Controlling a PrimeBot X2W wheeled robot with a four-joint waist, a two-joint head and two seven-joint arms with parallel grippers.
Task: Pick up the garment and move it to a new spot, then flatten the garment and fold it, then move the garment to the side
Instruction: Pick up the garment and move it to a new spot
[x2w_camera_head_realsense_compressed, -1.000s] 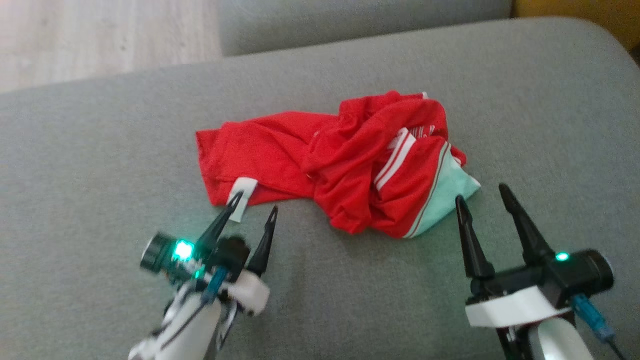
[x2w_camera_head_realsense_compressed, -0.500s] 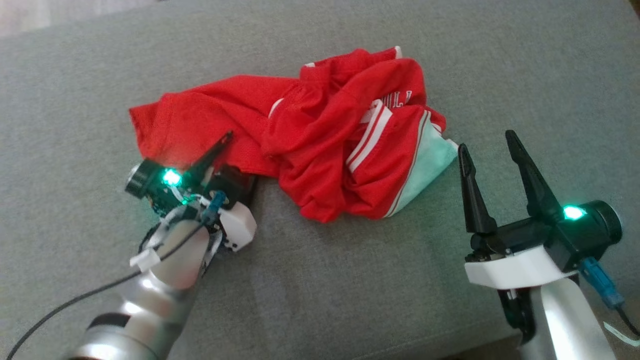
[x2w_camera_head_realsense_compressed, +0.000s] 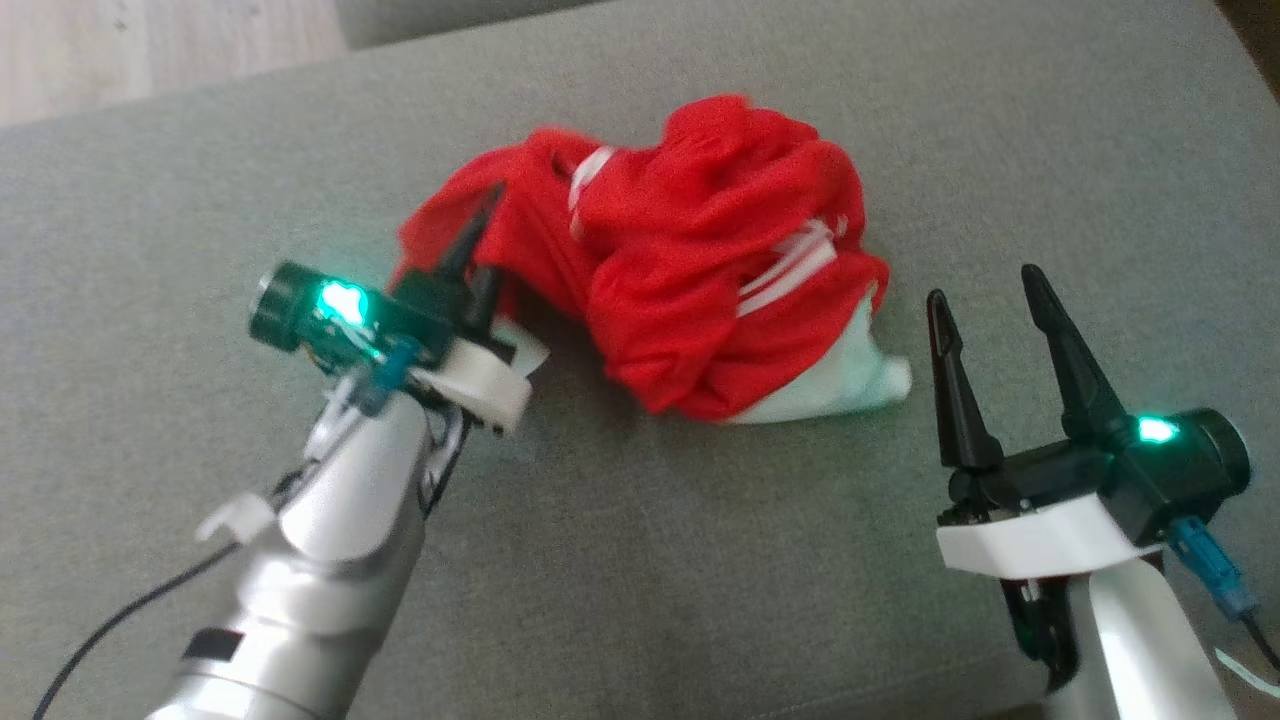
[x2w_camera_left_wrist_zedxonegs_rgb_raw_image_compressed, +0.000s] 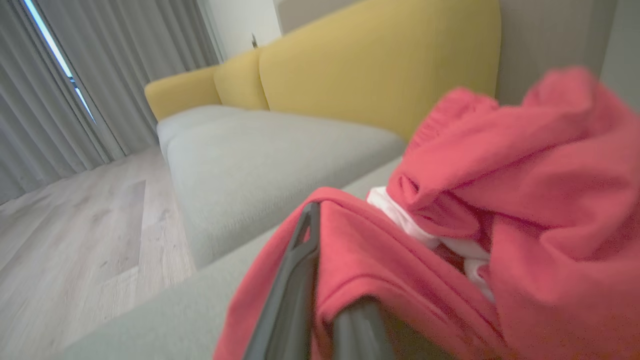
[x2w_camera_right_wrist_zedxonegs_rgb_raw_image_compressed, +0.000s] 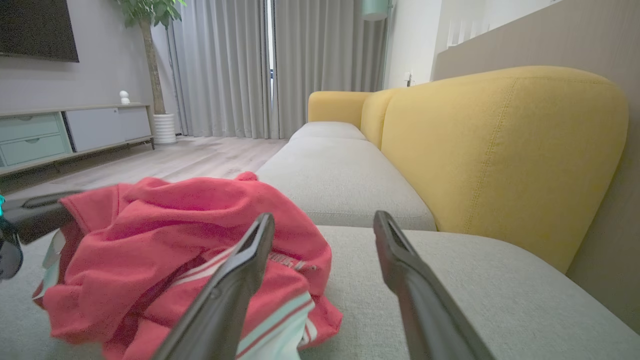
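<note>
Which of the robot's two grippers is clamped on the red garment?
The left gripper: its fingers are shut on a fold at the edge of the garment. The right gripper stands open beside the garment, holding nothing.

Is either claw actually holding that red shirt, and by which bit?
The left gripper is shut on the red garment, pinching its left end. The right gripper is open, empty.

Left gripper (x2w_camera_head_realsense_compressed: 485, 240) jaw tips seemingly buried in garment (x2w_camera_head_realsense_compressed: 700, 280) folds; garment blurred; lettering (x2w_camera_right_wrist_zedxonegs_rgb_raw_image_compressed: 287, 261) too small to read.
</note>
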